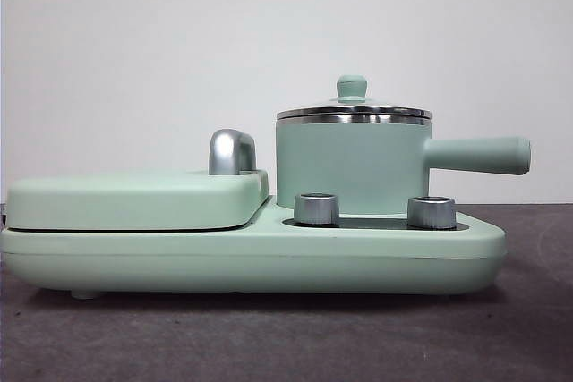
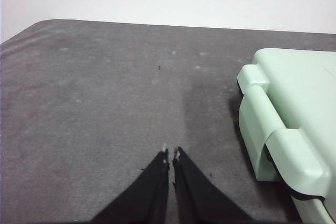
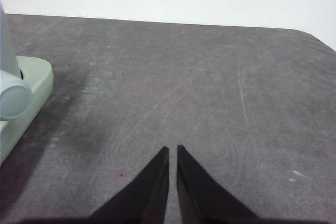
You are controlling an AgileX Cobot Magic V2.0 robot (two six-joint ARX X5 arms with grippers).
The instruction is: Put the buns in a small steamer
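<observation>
The small steamer (image 1: pixel 351 163), a mint green pot with a steel rim and a green-knobbed glass lid (image 1: pixel 353 106), stands on the right half of a mint green cooker base (image 1: pixel 251 257). Its lid is on and its straight handle (image 1: pixel 479 155) points right. The handle's end also shows in the right wrist view (image 3: pixel 13 98). The buns are out of view. My left gripper (image 2: pixel 170 155) is shut and empty above bare table beside the cooker's left end (image 2: pixel 283 119). My right gripper (image 3: pixel 172 150) is shut and empty above bare table to the cooker's right.
A flat mint green griddle cover (image 1: pixel 134 199) with a chrome handle (image 1: pixel 232 151) lies on the base's left half. Two chrome knobs (image 1: pixel 316 208) sit in front of the pot. The grey table (image 1: pixel 269 337) extends before the cooker. A white wall is behind.
</observation>
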